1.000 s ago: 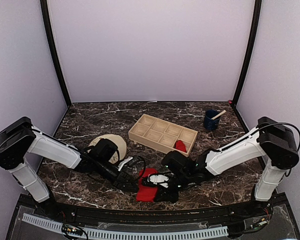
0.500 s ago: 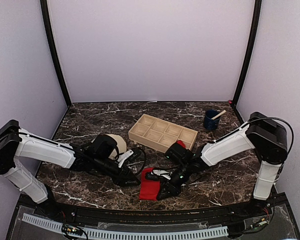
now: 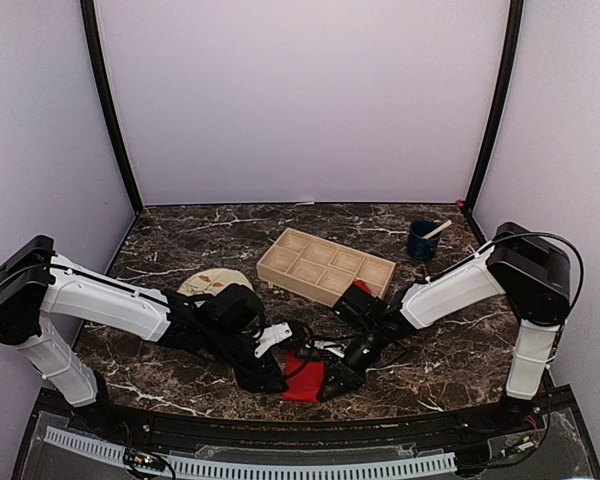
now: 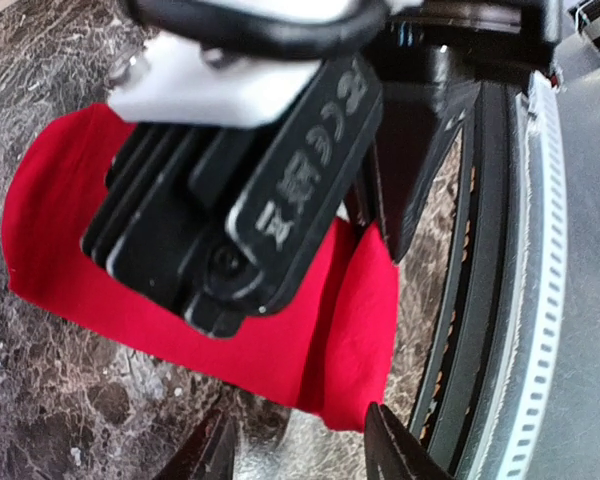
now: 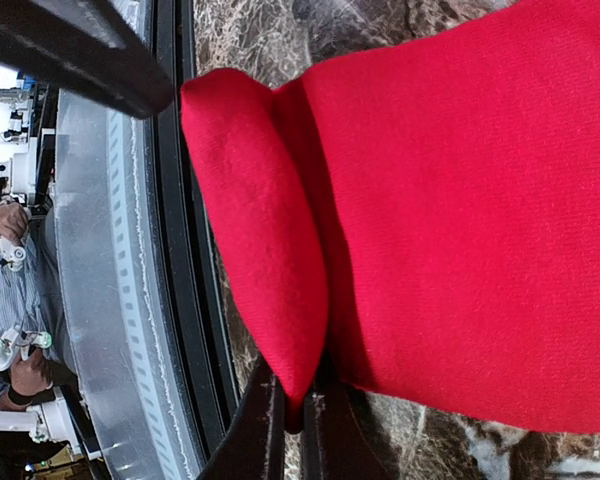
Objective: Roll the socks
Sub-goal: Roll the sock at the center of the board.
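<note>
One red sock (image 3: 305, 384) lies flat on the marble near the front edge, its near end folded over into a thick lip (image 5: 265, 230). My right gripper (image 5: 295, 405) is shut on that lip, seen from above at the sock's right side (image 3: 332, 386). My left gripper (image 4: 300, 452) is open, its fingertips (image 4: 392, 445) straddling the sock's folded corner (image 4: 355, 330) without touching it; from above it sits at the sock's left (image 3: 270, 380). The right gripper's black body (image 4: 260, 210) rests over the sock. Another red sock (image 3: 362, 291) sits in a tray compartment.
A wooden compartment tray (image 3: 310, 262) stands behind the arms. A blue cup with a stick (image 3: 422, 240) is at the back right. A beige plate (image 3: 210, 281) lies behind my left arm. The table's black front rail (image 4: 480, 300) runs right beside the sock.
My left arm has turned beside the sock and its jaws have widened. My right gripper still holds the sock's near end, which has hardly moved.
</note>
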Available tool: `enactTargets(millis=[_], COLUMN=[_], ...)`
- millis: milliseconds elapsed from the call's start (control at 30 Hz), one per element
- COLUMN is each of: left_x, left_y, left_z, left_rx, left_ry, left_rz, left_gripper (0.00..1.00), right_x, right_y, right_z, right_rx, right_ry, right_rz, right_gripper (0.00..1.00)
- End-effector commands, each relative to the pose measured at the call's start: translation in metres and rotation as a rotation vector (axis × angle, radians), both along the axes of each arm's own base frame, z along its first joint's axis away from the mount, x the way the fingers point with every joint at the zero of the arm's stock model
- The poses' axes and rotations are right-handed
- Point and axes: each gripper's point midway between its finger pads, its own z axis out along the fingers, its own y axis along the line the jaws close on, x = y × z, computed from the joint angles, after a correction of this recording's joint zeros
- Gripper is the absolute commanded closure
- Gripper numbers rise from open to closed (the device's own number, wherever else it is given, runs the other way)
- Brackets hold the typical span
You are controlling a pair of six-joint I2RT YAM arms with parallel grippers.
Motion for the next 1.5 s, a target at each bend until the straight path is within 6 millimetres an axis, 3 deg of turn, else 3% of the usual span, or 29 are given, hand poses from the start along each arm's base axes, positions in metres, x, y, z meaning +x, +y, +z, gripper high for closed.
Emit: enactTargets(millis=[0, 200, 500, 733, 933, 1100, 1267, 1333, 1467], left_x=[-0.006, -0.02, -0.026, -0.024, -0.022, -0.023, -0.026, -0.029, -0.032], left_y=[0.0, -0.008, -0.013, -0.017, -0.017, -0.017, -0.017, -0.017, -0.015], left_z=[-0.002, -0.009, -0.019, -0.022, -0.019, -0.018, -0.021, -0.022, -0.025], left_rx=[0.054, 0.095, 0.135, 0.144, 0.142, 0.135, 0.136, 0.135, 0.139], left_ry=[-0.042, -0.068, -0.088, -0.116, -0.13, -0.133, -0.113, -0.097, -0.075], left_rz=[-0.061, -0.128, -0.169, -0.182, -0.178, -0.178, -0.186, -0.191, -0.192], left_gripper=[0.54, 0.53, 0.54, 0.74, 0.77, 0.91, 1.0, 1.0, 1.0], right_x=[0.001, 0.001, 0.001, 0.0, -0.001, 0.001, 0.001, 0.001, 0.004], right_y=[-0.005, -0.005, -0.005, -0.007, -0.008, -0.008, -0.009, -0.01, -0.011], right_z=[-0.008, -0.01, -0.008, -0.01, -0.012, -0.013, -0.014, -0.013, -0.011], right_rx=[-0.042, -0.048, -0.047, -0.054, -0.061, -0.065, -0.073, -0.073, -0.072], right_ry=[0.036, 0.042, 0.043, 0.048, 0.051, 0.045, 0.042, 0.037, 0.029], right_rz=[-0.018, -0.02, -0.015, -0.013, -0.01, -0.012, -0.016, -0.022, -0.041], right_gripper=[1.0, 1.0, 1.0, 1.0, 1.0, 1.0, 1.0, 1.0, 0.89])
